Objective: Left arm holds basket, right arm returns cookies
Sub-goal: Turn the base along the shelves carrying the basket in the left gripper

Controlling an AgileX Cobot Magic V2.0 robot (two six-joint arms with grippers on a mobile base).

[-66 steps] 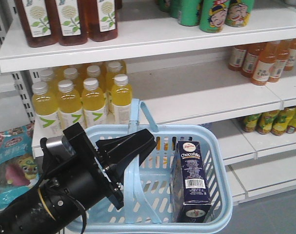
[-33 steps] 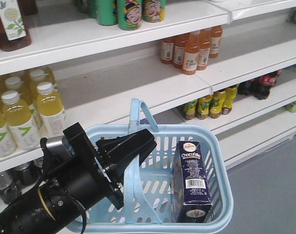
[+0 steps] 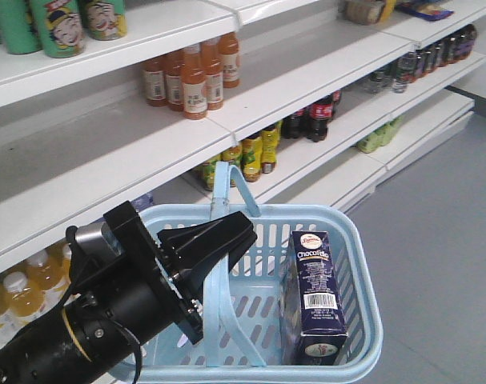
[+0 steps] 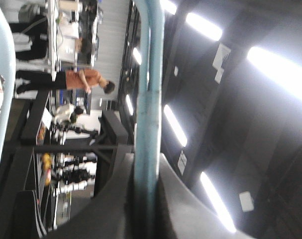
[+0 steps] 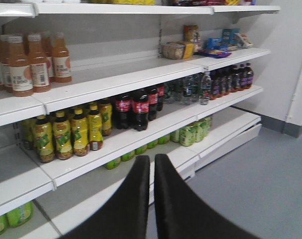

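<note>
The light blue basket (image 3: 359, 264) hangs in front of the store shelves. My left gripper (image 3: 226, 237) is shut on its hoop handle (image 3: 222, 188). In the left wrist view the handle (image 4: 149, 94) runs upright between the two black fingers of the left gripper (image 4: 147, 199). The cookies (image 3: 315, 293), a dark navy carton with a barcode label, stand upright in the basket's right side. My right gripper (image 5: 151, 162) shows only in the right wrist view. It is shut and empty and points at the lower shelves. The right arm is out of the front view.
White shelves (image 3: 251, 120) run diagonally behind the basket, with orange drink bottles (image 3: 190, 76), cola bottles (image 3: 316, 116) and green cans (image 3: 58, 24). Grey floor (image 3: 443, 232) lies to the right. In the right wrist view, cola bottles (image 5: 136, 107) and snack packs (image 5: 190, 42) sit on the shelves.
The whole view has swung right along the shelves: the yellow juice bottles have slid off to the lower left and grey floor has come in. The basket, carton and left gripper keep their places in frame.
</note>
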